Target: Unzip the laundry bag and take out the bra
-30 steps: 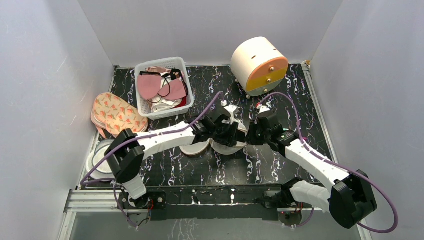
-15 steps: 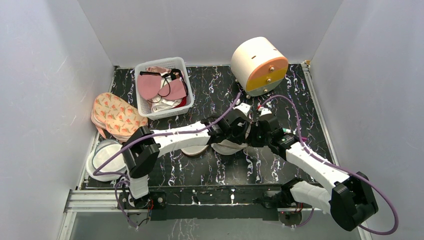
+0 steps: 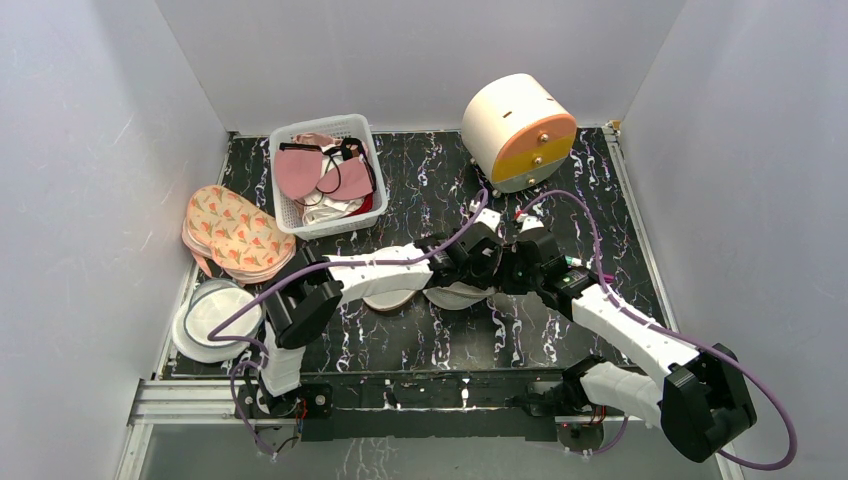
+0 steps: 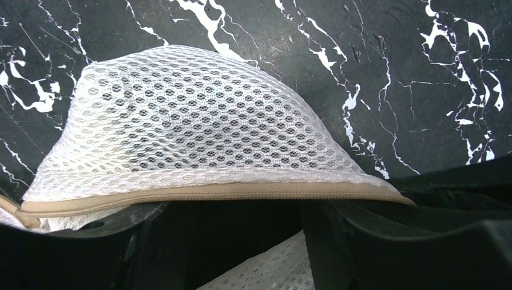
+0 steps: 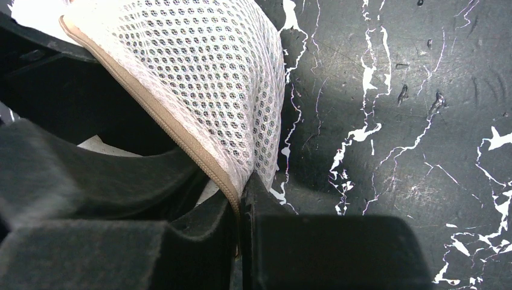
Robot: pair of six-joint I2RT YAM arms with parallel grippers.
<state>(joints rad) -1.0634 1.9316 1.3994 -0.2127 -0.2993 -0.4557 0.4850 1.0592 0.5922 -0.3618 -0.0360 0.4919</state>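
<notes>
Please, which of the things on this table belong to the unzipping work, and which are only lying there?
For the job: mesh laundry bag, its beige zipper, right gripper (jaws shut on the zipper), left gripper (jaws open).
Lying about: white basket of bras, floral pouch, round drawer box, white round container.

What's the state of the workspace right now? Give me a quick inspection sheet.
Surface: black marbled table, bag at centre.
Job's things: mesh bag, beige zip edge looks open; contents hidden.
Clutter: basket of pink garments, floral pads, round drum, white bowl.
Pincers: left pincer open at the bag's edge; right pincer shut on the bag's zip end.
Cables: purple cables loop over both arms; no snag seen.
Surroundings: white walls on three sides; metal rail at near edge.
</notes>
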